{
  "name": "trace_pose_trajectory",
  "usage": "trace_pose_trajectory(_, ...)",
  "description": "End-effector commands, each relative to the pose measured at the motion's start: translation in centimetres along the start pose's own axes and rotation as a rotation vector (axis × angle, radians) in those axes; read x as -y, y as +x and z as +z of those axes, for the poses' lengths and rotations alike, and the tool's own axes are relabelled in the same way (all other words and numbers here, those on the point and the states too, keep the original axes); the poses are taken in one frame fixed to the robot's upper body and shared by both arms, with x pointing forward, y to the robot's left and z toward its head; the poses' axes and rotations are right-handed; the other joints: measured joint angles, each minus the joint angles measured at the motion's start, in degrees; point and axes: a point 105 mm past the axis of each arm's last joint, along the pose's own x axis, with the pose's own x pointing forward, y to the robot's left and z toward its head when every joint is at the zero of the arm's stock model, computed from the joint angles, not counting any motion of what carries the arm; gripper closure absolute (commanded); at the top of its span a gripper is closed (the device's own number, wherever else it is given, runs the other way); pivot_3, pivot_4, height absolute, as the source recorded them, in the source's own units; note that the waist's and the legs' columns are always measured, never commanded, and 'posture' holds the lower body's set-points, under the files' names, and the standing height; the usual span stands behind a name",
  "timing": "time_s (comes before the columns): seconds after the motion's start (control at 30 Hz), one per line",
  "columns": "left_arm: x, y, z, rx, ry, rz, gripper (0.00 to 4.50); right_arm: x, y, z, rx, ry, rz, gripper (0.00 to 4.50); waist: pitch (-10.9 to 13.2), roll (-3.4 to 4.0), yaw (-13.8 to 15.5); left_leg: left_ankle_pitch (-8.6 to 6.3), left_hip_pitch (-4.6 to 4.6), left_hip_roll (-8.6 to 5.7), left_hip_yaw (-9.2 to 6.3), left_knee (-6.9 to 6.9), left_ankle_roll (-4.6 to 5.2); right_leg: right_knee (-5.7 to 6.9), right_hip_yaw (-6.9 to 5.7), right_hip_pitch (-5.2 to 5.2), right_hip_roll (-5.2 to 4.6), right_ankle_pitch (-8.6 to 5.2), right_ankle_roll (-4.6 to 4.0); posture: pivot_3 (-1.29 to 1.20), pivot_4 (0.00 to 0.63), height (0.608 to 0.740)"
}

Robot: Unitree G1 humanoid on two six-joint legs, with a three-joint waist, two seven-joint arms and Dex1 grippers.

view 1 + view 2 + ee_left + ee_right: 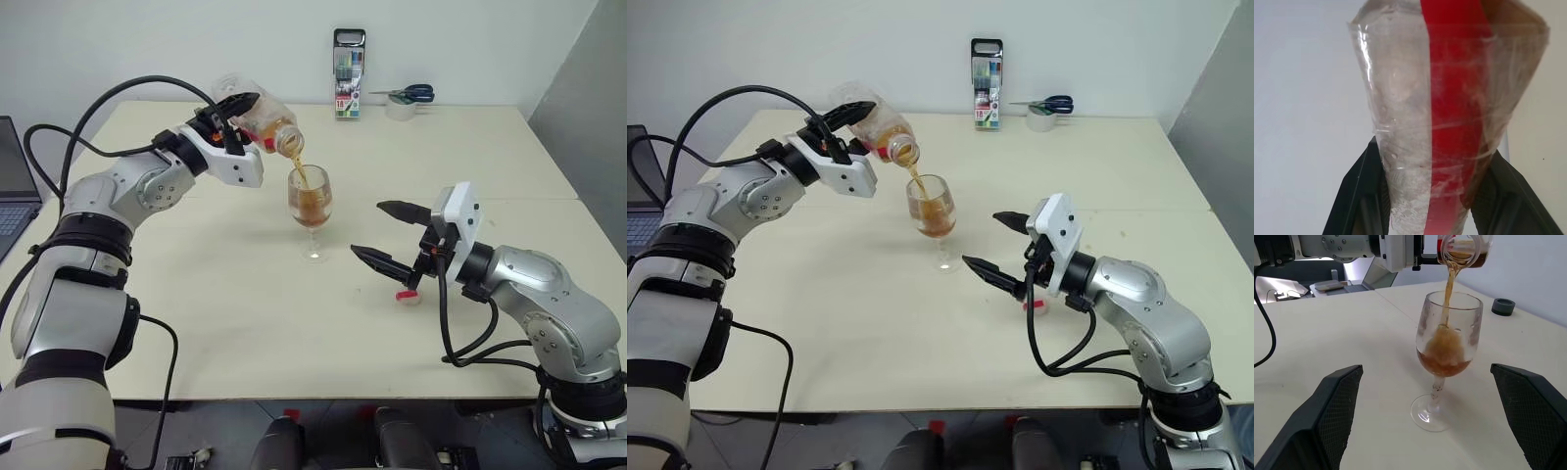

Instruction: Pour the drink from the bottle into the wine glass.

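Clamped around the bottle [257,121], the left gripper [231,123] is seen in the upper left of the left eye view, its two black fingers [1359,196] pressed against either side of the clear plastic body, as is shown close up in the left wrist view, where the red label strip [1454,117] runs between them. The bottle is held tilted, with its open mouth lowered toward the right of the frame and placed just above the rim of the wine glass [311,209], which stands upright on the table [245,313] near the middle of the picture. A thin amber stream of the drink [1449,284] is seen falling from the mouth into the bowl, and the lower part of the bowl is filled with the same reddish-brown liquid, foaming where the stream lands. The right gripper [385,233] is found right of centre, just beside the glass but apart from it, with its jaws spread wide and nothing held between them; in the right wrist view the glass is framed between its two fingers without being touched. A small red cap [409,296] is seen lying on the table beneath that gripper. At the far edge of the table, in the upper middle of the frame, a marker pack [348,73] is stood upright, and scissors [407,94] are laid on a roll of tape [400,109] beside it.
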Motion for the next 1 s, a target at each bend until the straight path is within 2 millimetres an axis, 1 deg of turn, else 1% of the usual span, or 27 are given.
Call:
trace_pose_trajectory(0.03,-2.4,0.2,-0.3,0.004,0.035,0.063,2.82,-0.4,-0.1,1.5,0.048,-0.037,0.011,0.0,0.0,0.0,0.0,0.0,0.0,0.0,0.0,0.0,0.0,0.0,0.0,0.0,0.0,0.0,0.0,0.0,0.15,0.74)
trace_pose_trajectory(0.7,-2.2,0.4,0.0,0.013,0.032,0.063,2.82,-0.7,-0.1,1.5,0.038,-0.047,0.016,0.0,0.0,0.0,0.0,0.0,0.0,0.0,0.0,0.01,0.0,0.02,-0.01,0.0,-0.01,0.0,0.0,0.0,0.15,0.74)
trace_pose_trajectory(0.77,-2.1,0.5,0.0,0.009,0.015,0.061,2.82,-0.8,-0.1,1.4,0.038,-0.053,0.014,0.0,0.0,0.0,0.0,0.0,0.0,0.0,0.0,0.01,0.0,0.02,-0.01,0.0,-0.01,0.0,0.0,0.0,0.15,0.74)
trace_pose_trajectory(1.0,-0.7,0.7,0.0,-0.013,-0.1,0.005,2.82,-1.0,0.2,1.3,0.047,-0.059,0.013,0.0,0.0,0.0,-0.02,0.0,0.0,-0.01,0.0,0.03,-0.01,0.06,-0.02,0.0,-0.01,0.0,0.0,0.0,0.15,0.74)
